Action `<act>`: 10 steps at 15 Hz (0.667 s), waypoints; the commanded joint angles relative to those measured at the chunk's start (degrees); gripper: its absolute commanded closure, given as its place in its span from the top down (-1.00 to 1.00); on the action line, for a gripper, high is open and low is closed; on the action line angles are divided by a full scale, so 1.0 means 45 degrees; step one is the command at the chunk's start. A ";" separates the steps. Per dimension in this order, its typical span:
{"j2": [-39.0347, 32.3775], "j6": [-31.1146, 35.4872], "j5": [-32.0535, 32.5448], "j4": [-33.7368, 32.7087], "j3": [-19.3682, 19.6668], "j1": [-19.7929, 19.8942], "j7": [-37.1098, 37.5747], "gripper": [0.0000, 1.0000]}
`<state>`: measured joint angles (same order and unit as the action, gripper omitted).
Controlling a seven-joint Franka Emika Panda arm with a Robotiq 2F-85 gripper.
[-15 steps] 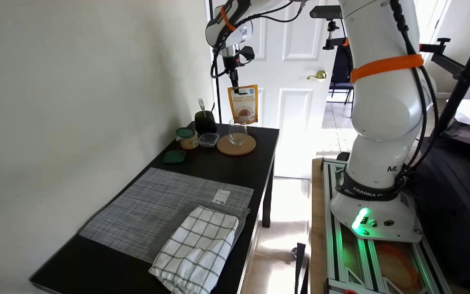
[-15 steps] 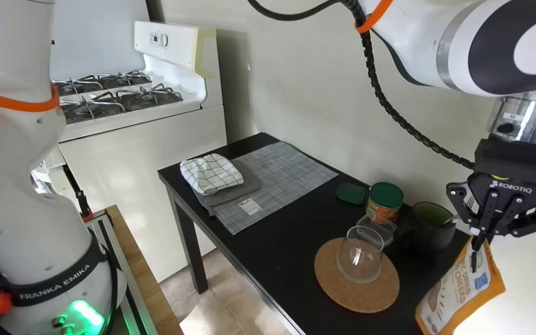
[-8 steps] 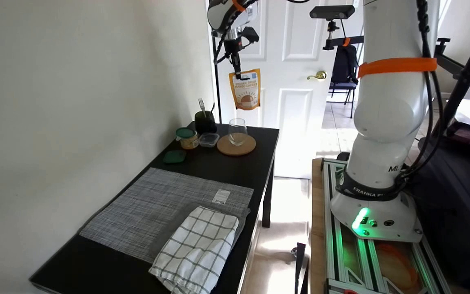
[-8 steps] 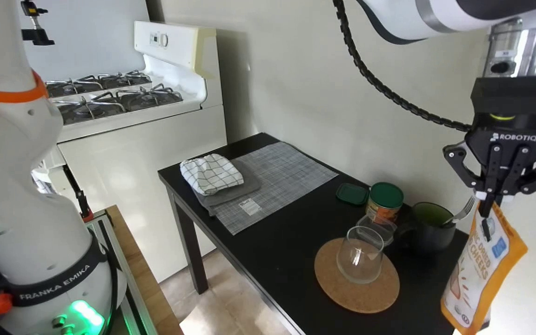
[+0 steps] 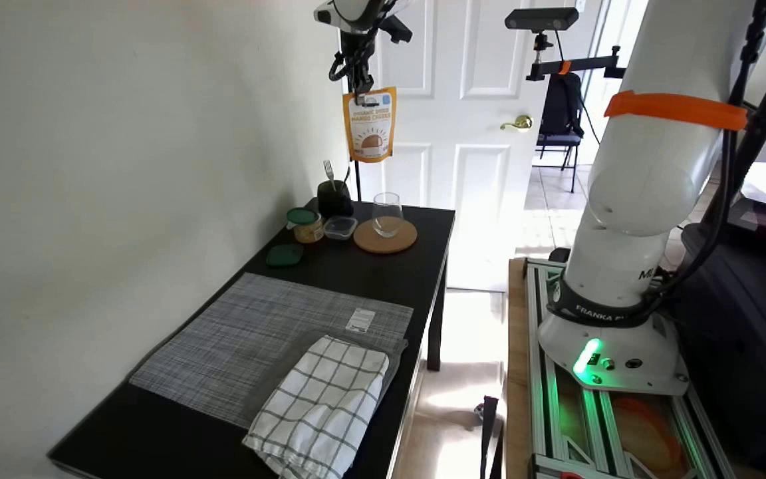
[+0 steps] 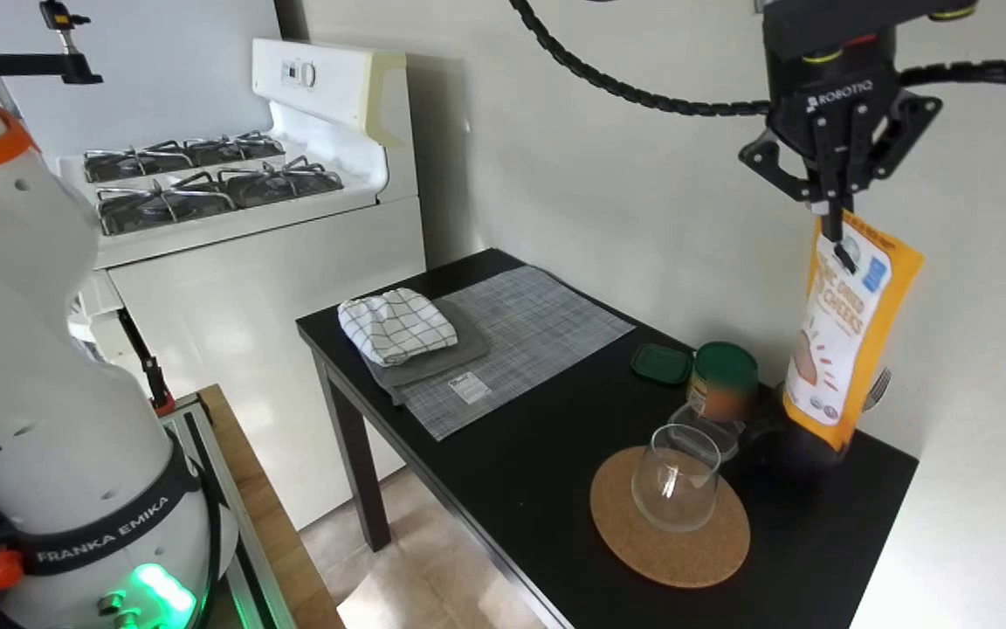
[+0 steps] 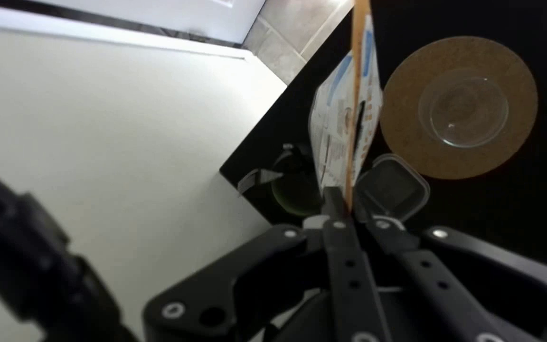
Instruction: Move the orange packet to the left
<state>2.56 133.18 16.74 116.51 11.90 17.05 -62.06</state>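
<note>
The orange packet (image 5: 371,133) has orange edges and a white front with a brown picture. It hangs upright in the air above the table's far end, also seen in the exterior view (image 6: 839,328). My gripper (image 6: 841,240) is shut on the packet's top edge, with a dark finger lying across its front. In the wrist view the gripper (image 7: 349,204) pinches the packet's orange edge (image 7: 356,85), and the packet stretches away from the fingers. In an exterior view the packet's lower end covers much of the dark mug (image 6: 795,450).
Below are a round cork board (image 6: 669,559) with a clear glass (image 6: 676,489) on it, a clear container (image 5: 340,228), a green-lidded jar (image 6: 724,371) and a green lid (image 5: 284,255). A grey mat (image 5: 276,332) with a checkered cloth (image 5: 326,399) lies further along. The wall is close behind.
My gripper has risen with the packet held in it, then swung left in both exterior views. The packet now hangs higher, over the mug in an exterior view. The things on the table have not moved.
</note>
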 commanded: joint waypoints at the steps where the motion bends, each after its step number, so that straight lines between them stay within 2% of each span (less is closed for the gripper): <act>1: 0.1775 0.0796 0.0021 0.1864 -0.0309 -0.1000 -0.1060 -0.99; 2: 0.0741 0.0223 0.0023 0.0627 -0.0020 -0.0806 -0.0479 -0.99; 10: 0.0722 0.0390 0.0076 0.0608 -0.0005 -0.1090 -0.0600 -0.99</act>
<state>6.19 134.53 16.72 119.90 11.79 13.45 -64.14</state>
